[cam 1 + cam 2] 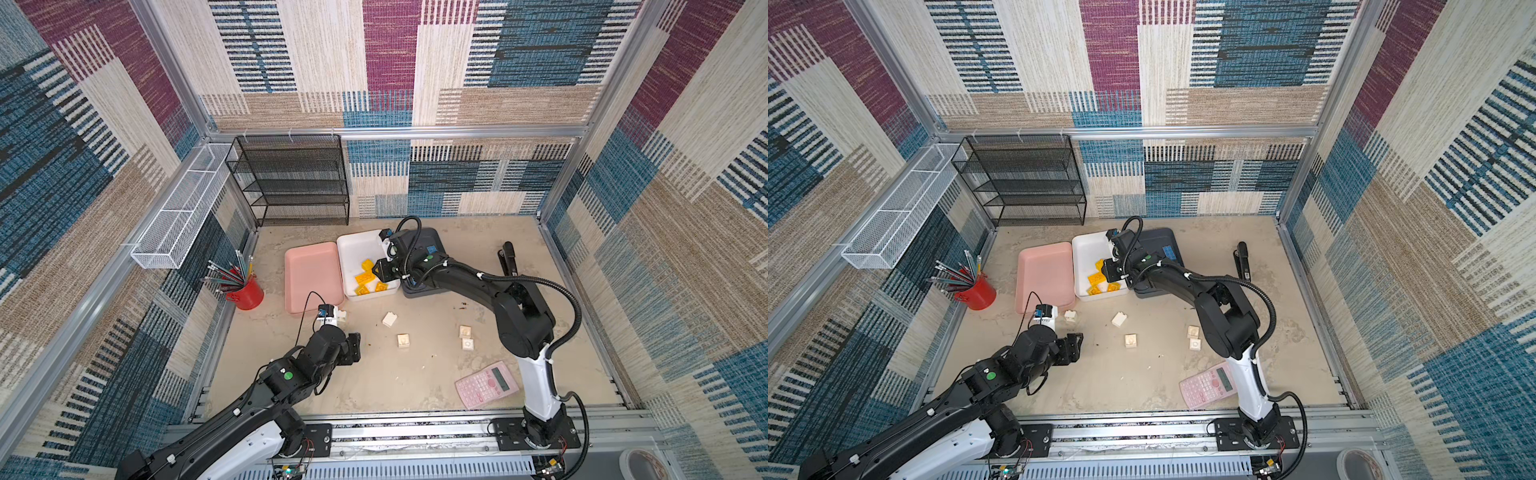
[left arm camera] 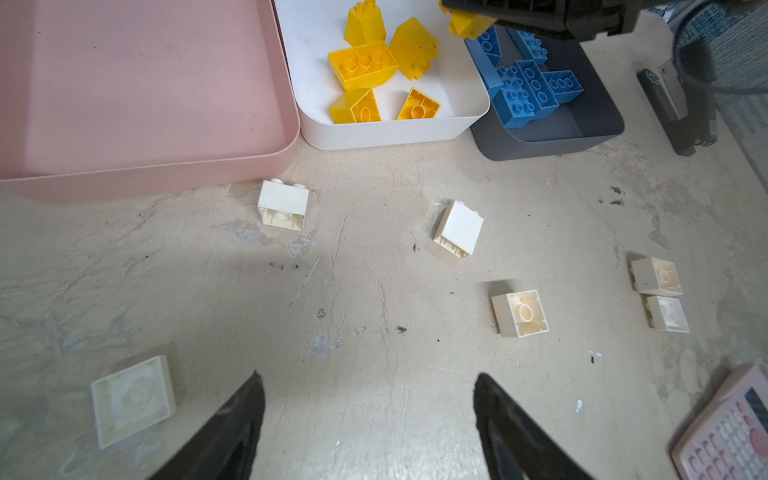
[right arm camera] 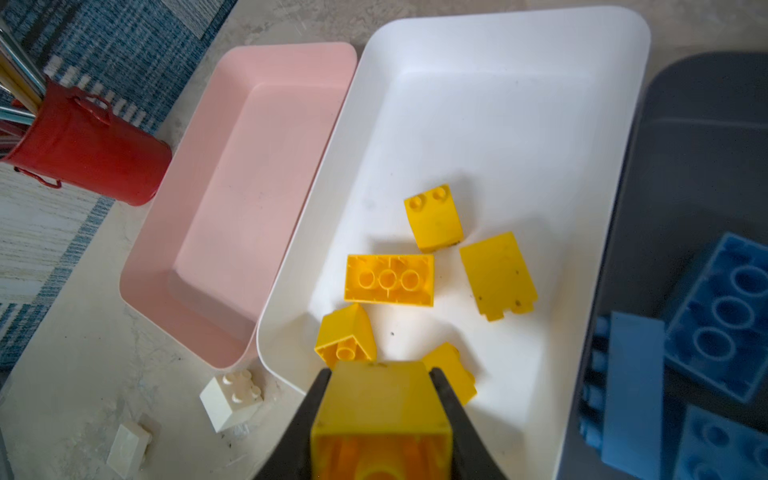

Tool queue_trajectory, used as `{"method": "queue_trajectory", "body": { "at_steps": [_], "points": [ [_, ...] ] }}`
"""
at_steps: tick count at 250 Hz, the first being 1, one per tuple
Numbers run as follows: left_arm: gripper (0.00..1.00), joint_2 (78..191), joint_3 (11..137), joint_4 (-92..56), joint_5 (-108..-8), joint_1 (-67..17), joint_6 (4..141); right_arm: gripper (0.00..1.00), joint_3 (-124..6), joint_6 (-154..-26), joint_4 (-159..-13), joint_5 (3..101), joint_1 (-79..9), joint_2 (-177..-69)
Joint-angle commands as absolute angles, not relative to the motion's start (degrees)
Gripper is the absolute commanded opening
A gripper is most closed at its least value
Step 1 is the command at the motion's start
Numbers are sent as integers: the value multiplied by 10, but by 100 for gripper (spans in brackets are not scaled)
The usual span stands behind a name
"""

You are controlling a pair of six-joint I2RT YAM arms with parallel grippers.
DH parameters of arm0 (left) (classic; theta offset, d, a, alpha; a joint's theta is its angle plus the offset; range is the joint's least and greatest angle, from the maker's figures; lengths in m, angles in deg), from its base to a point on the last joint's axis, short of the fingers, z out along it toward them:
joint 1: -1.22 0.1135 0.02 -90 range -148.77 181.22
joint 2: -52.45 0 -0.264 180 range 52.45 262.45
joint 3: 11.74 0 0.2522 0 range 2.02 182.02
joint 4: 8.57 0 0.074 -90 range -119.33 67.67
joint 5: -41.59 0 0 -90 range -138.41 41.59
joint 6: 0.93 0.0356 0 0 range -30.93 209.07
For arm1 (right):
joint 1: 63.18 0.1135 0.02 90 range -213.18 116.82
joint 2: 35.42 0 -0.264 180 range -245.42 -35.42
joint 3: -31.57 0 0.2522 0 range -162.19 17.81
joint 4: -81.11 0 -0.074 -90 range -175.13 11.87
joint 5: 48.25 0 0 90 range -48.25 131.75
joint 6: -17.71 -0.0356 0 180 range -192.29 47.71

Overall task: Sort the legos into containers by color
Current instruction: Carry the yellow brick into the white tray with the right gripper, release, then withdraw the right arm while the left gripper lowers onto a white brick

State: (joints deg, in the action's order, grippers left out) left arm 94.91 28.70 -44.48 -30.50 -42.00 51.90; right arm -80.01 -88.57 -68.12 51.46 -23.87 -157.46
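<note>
The right tool (image 3: 380,374) pinches a yellow lego (image 3: 380,403) cropped by the frame edge, its arm hiding most of the dark grey tray (image 1: 437,237) in both top views, while the left tool (image 2: 368,378) stands spread.

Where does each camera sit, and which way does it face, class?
Both top views: high overhead, looking down on the table; left arm and right arm show.
Left wrist: low over the table, facing the cream legos; its open fingers show.
Right wrist: above the white tray; fingers clamp a yellow lego.
Shared: wrist views both show the pink tray.
</note>
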Motion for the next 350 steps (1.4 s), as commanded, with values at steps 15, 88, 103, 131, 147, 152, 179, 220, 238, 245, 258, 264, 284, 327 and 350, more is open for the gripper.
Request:
{"method": "queue_trajectory", "body": {
  "at_steps": [15, 88, 103, 131, 147, 152, 179, 220, 238, 245, 258, 264, 284, 327, 350],
  "points": [
    [80, 955, 285, -444, -293, -416, 501, 36, -881, -873, -648, 528, -238, -1630],
    [80, 987, 298, -464, -294, -396, 478, 56, -945, -866, -625, 523, -239, -1671],
    [80, 994, 302, -465, -296, -393, 478, 61, -944, -864, -625, 520, -239, -1667],
    [81, 1018, 309, -462, -318, -376, 481, 66, -929, -861, -633, 516, -239, -1648],
    [81, 1040, 320, -470, -336, -359, 483, 66, -904, -858, -650, 514, -239, -1626],
    [81, 1049, 324, -474, -341, -353, 483, 67, -893, -856, -657, 514, -239, -1616],
    [81, 1088, 342, -480, -367, -323, 486, 67, -807, -850, -717, 513, -239, -1547],
    [78, 1149, 370, -478, -371, -299, 494, 70, -637, -840, -827, 506, -239, -1407],
    [78, 1182, 387, -481, -361, -292, 499, 72, -557, -841, -872, 499, -239, -1347],
    [78, 1196, 395, -482, -360, -287, 500, 73, -527, -842, -889, 497, -239, -1324],
    [78, 1221, 409, -484, -360, -280, 503, 73, -472, -847, -920, 497, -239, -1284],
    [78, 1231, 416, -484, -360, -277, 504, 73, -446, -850, -935, 497, -239, -1265],
    [78, 1265, 437, -482, -358, -271, 506, 74, -365, -861, -984, 497, -239, -1207],
    [76, 1331, 482, -486, -351, -261, 509, 74, -231, -882, -1066, 490, -239, -1115],
    [72, 1355, 500, -484, -334, -256, 499, 73, -171, -910, -1112, 504, -239, -1087]
  ]
}}
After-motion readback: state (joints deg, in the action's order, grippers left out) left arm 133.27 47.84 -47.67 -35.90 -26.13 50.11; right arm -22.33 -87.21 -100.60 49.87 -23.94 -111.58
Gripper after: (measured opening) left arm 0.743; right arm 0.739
